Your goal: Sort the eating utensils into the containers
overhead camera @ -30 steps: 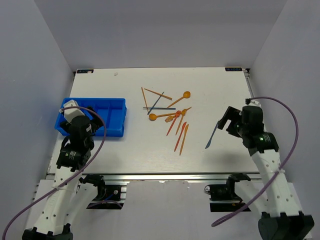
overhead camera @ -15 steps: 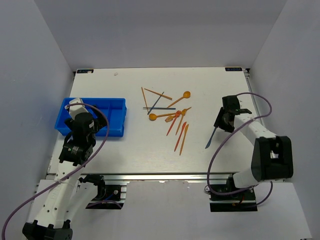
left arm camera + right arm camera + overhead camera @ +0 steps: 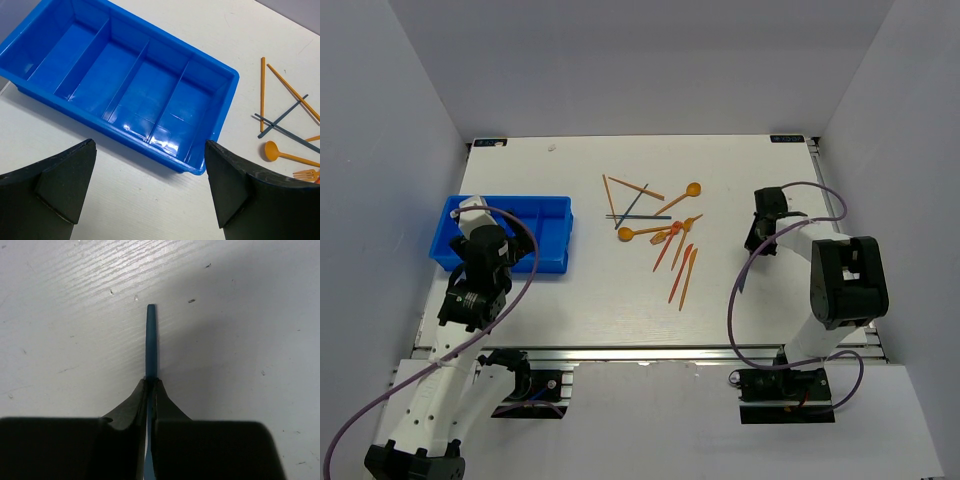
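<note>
My right gripper [image 3: 151, 382] is shut on a thin dark blue utensil [image 3: 151, 340], whose end sticks out ahead of the fingertips, low over the white table. In the top view this gripper [image 3: 757, 240] sits right of the pile. The other eating utensils [image 3: 655, 225], orange and red with two dark blue sticks, lie scattered at the table's middle. The containers are the four compartments of a blue bin [image 3: 125, 85], all bare. My left gripper [image 3: 150, 150] stands open, holding nothing, just off the bin's [image 3: 545, 235] edge.
An orange spoon [image 3: 272, 150] and crossed orange and blue sticks [image 3: 280, 117] lie right of the bin. The right arm's purple cable [image 3: 735, 300] loops over the table's front right part. Grey walls close in the table on three sides.
The right arm has swung in toward the dark blue utensil, come down on it, and its jaws have gone from open to shut on it. The left arm shifted slightly.
</note>
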Controlling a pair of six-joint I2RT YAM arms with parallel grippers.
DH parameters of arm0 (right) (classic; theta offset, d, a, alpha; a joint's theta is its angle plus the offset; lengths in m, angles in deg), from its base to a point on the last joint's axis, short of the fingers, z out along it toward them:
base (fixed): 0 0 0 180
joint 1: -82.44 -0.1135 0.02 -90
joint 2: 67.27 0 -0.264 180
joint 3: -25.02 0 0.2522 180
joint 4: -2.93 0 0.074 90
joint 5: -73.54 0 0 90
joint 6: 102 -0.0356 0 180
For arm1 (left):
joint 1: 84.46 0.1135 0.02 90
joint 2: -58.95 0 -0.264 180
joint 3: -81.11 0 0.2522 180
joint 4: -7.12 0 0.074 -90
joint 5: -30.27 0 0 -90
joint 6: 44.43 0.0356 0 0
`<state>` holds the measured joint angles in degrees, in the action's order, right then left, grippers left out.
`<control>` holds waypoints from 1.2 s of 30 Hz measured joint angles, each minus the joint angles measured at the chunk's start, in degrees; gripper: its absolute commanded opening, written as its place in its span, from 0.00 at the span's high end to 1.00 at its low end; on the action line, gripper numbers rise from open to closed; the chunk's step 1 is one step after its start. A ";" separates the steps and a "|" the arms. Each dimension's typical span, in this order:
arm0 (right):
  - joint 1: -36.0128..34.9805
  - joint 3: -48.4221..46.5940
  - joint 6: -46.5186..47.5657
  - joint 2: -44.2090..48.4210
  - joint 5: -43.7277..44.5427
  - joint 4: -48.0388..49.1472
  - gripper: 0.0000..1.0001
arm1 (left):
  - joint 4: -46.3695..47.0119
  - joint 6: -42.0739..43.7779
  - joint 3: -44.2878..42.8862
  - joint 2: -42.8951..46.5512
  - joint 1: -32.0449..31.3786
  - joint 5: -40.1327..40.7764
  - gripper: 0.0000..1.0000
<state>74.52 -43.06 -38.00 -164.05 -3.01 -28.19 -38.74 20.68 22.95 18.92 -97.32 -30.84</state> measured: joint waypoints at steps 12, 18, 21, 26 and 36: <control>-3.91 4.92 -1.79 5.90 -9.88 2.84 1.00 | 6.43 -0.87 1.88 -0.85 0.00 -20.44 0.02; -16.72 5.29 -6.71 18.60 -16.96 6.54 1.00 | 23.69 -10.25 10.29 -5.18 -5.97 -43.74 0.02; -23.34 4.76 -10.16 22.08 -16.94 9.03 1.00 | 30.47 -13.86 11.58 -6.99 -12.26 -48.57 0.02; -32.22 1.03 -15.28 22.51 -11.65 9.42 1.00 | 39.06 -16.26 11.61 -9.14 -21.75 -50.47 0.04; -41.09 -8.66 -19.71 19.98 -6.12 10.27 1.00 | 38.58 -15.32 11.61 -13.25 -26.01 -45.68 0.14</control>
<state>33.43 -51.72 -57.71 -144.07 -9.13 -17.92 -0.16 5.36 34.55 5.67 -123.33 -76.53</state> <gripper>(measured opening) 0.036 0.889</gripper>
